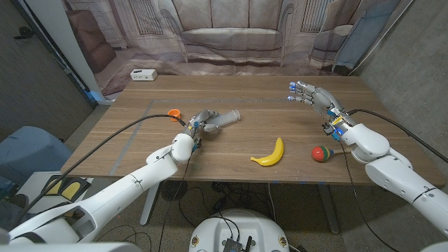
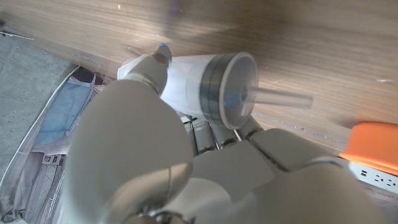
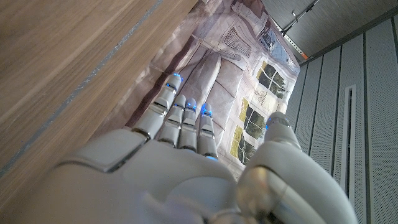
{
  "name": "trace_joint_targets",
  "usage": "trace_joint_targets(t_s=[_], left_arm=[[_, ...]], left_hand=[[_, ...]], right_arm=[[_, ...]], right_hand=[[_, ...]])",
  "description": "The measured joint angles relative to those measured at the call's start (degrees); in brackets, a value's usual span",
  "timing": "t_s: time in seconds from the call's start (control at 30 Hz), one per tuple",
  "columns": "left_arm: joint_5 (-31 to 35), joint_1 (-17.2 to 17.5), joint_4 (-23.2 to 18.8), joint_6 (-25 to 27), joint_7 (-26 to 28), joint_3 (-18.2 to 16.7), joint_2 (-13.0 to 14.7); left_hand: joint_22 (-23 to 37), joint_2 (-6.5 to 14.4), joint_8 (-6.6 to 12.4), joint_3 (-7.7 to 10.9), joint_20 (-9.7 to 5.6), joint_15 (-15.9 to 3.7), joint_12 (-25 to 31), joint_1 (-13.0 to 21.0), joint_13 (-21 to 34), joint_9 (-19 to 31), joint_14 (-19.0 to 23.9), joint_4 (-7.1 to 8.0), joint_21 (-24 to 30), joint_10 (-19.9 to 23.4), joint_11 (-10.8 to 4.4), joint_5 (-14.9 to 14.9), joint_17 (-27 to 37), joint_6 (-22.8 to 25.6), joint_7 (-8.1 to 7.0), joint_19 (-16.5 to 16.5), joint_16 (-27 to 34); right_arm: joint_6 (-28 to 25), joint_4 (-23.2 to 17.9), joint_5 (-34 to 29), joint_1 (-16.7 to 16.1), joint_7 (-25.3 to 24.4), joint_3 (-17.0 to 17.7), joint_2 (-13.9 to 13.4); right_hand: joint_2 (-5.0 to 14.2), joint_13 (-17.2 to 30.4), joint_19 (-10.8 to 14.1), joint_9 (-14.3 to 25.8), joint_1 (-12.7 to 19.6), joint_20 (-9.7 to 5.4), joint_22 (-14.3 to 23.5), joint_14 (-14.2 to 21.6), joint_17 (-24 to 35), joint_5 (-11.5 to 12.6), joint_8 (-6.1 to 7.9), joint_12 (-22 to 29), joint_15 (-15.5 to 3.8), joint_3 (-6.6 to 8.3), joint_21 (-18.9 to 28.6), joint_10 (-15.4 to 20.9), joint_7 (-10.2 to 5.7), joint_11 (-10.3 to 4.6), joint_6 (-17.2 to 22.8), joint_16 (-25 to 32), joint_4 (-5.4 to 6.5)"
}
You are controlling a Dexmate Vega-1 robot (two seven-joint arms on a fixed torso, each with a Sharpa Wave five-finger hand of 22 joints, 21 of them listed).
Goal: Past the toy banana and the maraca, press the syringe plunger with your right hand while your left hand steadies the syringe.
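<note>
Progress: the steadying half looks done, the pressing half not begun. The syringe (image 1: 222, 118) is already held at centre left of the head view, but nothing is on its plunger yet.
Left hand: the left hand (image 1: 199, 123) grips the syringe around its barrel; in the left wrist view its fingers (image 2: 155, 65) wrap the clear tube near the nozzle end.
Right hand: the right hand (image 1: 311, 94) hangs over the table (image 1: 245, 171) at upper right of the head view, holding nothing, fingers stretched out and slightly apart (the right wrist view shows the same straight fingers (image 3: 180, 118)). It is well apart from the syringe.
Syringe: it lies near the table surface, barrel running up and right from the left hand; the dark piston seal (image 2: 211, 87) sits close to the nozzle end, with the nozzle sticking out.
Contents: the barrel looks clear; whether any liquid is inside I cannot tell.
What is left: by my reading, the right hand must cross toward picture left, reach the plunger end and push.
Bystanders: the toy banana (image 1: 270, 154) lies at lower centre, the maraca (image 1: 323, 152) just right of it, both apart from either hand.
Also there: an orange cup (image 1: 173, 114) stands just left of the left hand; what it holds is not visible.
</note>
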Motion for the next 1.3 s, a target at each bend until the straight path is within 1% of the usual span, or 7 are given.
trace_joint_targets(t_s=[0.23,0.3,0.47,0.7,0.77,1.03,1.3], left_arm=[[0.56,-0.29,-0.83,2.32,-0.93,0.45,0.34],[0.63,-0.33,-1.10,2.64,-1.02,0.57,0.47],[0.77,-0.38,-1.56,3.45,-1.38,0.67,0.76],[0.77,-0.38,-2.46,4.12,-1.80,0.69,1.36],[0.77,-0.37,-2.81,4.12,-1.80,0.68,1.59],[0.77,-0.07,-4.26,4.12,-1.80,0.34,2.54],[1.03,0.56,-5.72,6.76,-2.13,-0.38,3.26]], left_hand=[[0.05,1.34,-0.36,-0.80,0.76,1.39,0.00,-1.97,-0.49,-0.16,-4.18,0.81,-1.47,-2.32,-0.08,0.00,0.26,-1.75,-0.50,-3.45,-0.85],[0.06,1.13,-0.34,-0.31,1.14,1.83,-0.42,-2.93,-0.49,-0.16,-4.85,1.74,-1.70,-3.13,-0.18,0.00,0.26,-2.40,-0.65,-4.02,-0.88],[-0.13,0.73,0.25,-1.37,1.62,2.52,-0.43,-5.59,-0.72,-0.10,-7.24,3.37,-2.65,-5.46,-0.11,0.02,0.24,-4.52,-0.61,-5.87,-1.42],[-0.21,-0.54,-0.18,-4.04,1.99,4.66,-0.88,-8.52,-1.46,-0.27,-13.71,3.89,-6.20,-10.72,0.63,0.08,-0.17,-9.29,-0.45,-10.23,-2.27],[-0.76,-0.24,-0.17,-4.66,4.14,5.51,-0.88,-9.74,-1.68,-0.53,-16.17,4.11,-7.59,-12.40,0.94,0.08,-0.38,-10.74,-0.51,-13.16,-2.50],[-0.31,-0.69,-0.15,-6.27,7.11,6.29,-0.88,-11.51,-2.05,-0.54,-19.97,4.65,-9.27,-16.19,0.81,-0.23,-0.70,-13.48,-0.59,-17.55,-2.50],[-0.31,-1.04,-0.15,-7.61,8.14,6.81,-0.87,-14.01,-2.42,-0.81,-22.17,5.04,-10.73,-18.75,1.11,-0.46,-1.20,-16.27,-0.50,-19.19,-2.49]], right_arm=[[-0.07,0.02,0.00,0.13,0.07,-0.06,-0.17],[-0.12,0.02,0.00,0.13,0.07,-0.06,-0.21],[-0.16,0.00,0.02,0.13,0.08,-0.07,-0.31],[-0.16,-0.11,0.08,-0.03,0.08,-0.07,-0.33],[-0.16,-0.11,0.08,-0.03,0.07,-0.07,-0.33],[0.01,-0.11,0.09,-0.03,-0.03,-0.07,-0.33],[0.20,-0.14,0.09,-0.30,-0.16,-0.01,-0.19]], right_hand=[[0.00,0.00,0.00,0.00,0.00,0.00,0.00,-0.01,0.00,0.00,0.00,0.00,0.01,0.00,0.00,0.00,0.00,0.00,0.00,0.00,0.00],[0.00,0.00,0.00,0.00,0.00,0.00,0.00,-0.21,0.00,0.00,0.00,0.00,0.21,0.00,0.00,0.00,0.00,0.00,0.00,0.00,0.00],[0.00,0.00,-0.32,0.00,0.00,0.32,0.00,-0.21,0.00,0.00,0.00,0.00,0.21,0.00,0.00,0.00,0.00,0.00,0.00,0.00,0.00],[0.00,0.00,-0.32,0.00,0.00,0.32,0.00,-0.21,0.00,0.00,0.00,0.00,0.21,0.00,0.00,0.00,0.00,0.00,0.00,0.00,0.00],[0.00,0.00,-0.32,0.00,0.00,0.32,0.00,-0.21,0.00,0.00,0.00,0.00,0.21,0.00,0.00,0.00,0.00,0.00,0.00,0.00,0.00],[0.00,0.00,-0.32,0.00,0.00,0.32,0.00,-0.21,0.00,0.00,0.00,0.00,0.21,0.00,0.00,0.00,0.00,0.00,0.00,0.00,0.00],[0.00,0.00,-0.32,0.00,0.00,0.32,0.00,-0.21,0.00,0.00,0.00,0.00,0.21,0.00,0.00,0.00,0.00,0.00,0.00,0.00,0.00]])
